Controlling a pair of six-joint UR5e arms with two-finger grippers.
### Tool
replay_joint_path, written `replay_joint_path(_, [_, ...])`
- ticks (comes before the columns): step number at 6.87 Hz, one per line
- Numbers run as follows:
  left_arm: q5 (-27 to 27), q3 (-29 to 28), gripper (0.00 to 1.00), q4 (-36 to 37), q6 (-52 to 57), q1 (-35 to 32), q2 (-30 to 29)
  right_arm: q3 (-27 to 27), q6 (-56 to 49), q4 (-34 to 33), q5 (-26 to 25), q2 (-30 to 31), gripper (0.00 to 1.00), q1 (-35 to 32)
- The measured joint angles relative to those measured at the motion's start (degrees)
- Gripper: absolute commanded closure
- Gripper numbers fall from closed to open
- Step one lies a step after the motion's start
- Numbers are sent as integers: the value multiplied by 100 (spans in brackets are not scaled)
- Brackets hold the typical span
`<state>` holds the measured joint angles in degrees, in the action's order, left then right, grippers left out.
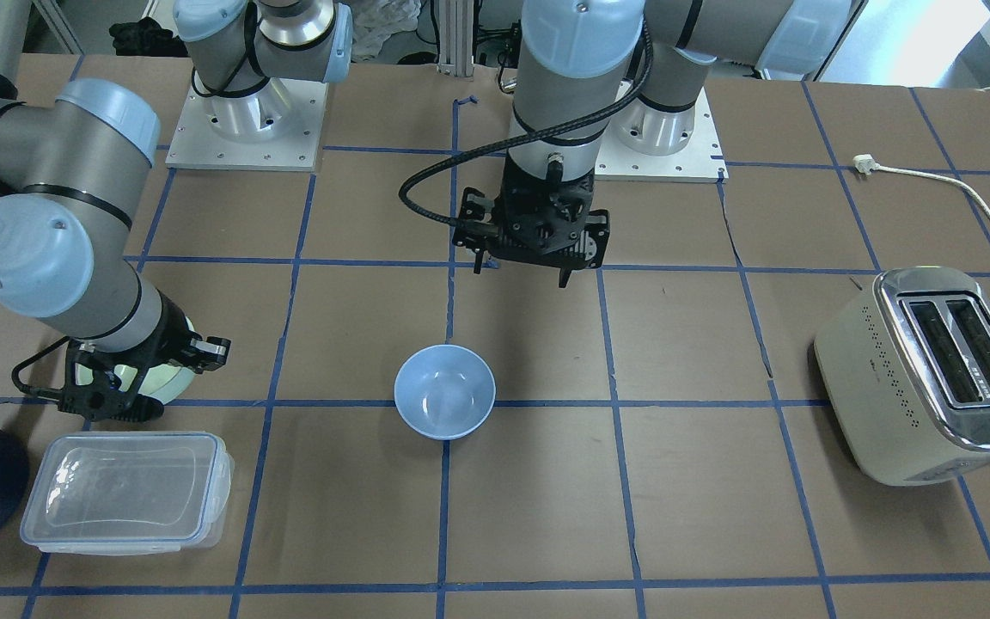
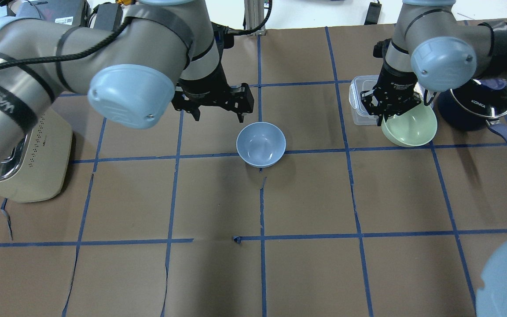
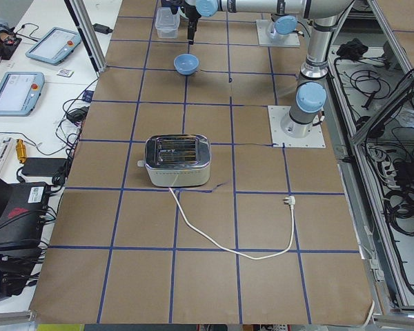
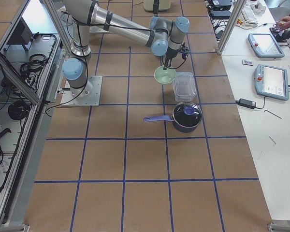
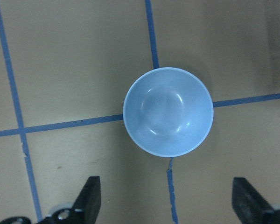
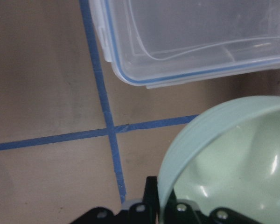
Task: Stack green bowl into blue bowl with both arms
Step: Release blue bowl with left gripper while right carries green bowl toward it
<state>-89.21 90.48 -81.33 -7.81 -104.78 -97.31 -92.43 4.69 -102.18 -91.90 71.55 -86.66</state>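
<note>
2 tools in use: right tool [image 2: 390, 112] clamps the rim of the glossy mint-green round bowl [image 2: 412, 127], held tilted. Glossy light-blue round bowl [image 2: 261, 144] sits on the surface [image 2: 306, 198] well left of it, with the wide-open left tool [image 2: 218, 116] hovering near.

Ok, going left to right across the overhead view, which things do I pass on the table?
First the toaster → blue bowl → green bowl → dark pot. The clear container overlaps the green bowl, so I leave it out of the order.
</note>
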Motion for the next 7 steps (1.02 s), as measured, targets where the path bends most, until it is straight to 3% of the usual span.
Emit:
replay_joint_path(3, [-604, 346, 0, -673, 263, 605, 770, 597, 1018, 58, 42, -184, 100, -871])
replay_joint_path(7, [-111, 168, 0, -725, 408, 1141, 813, 1777, 2609, 142, 83, -1183, 100, -2034])
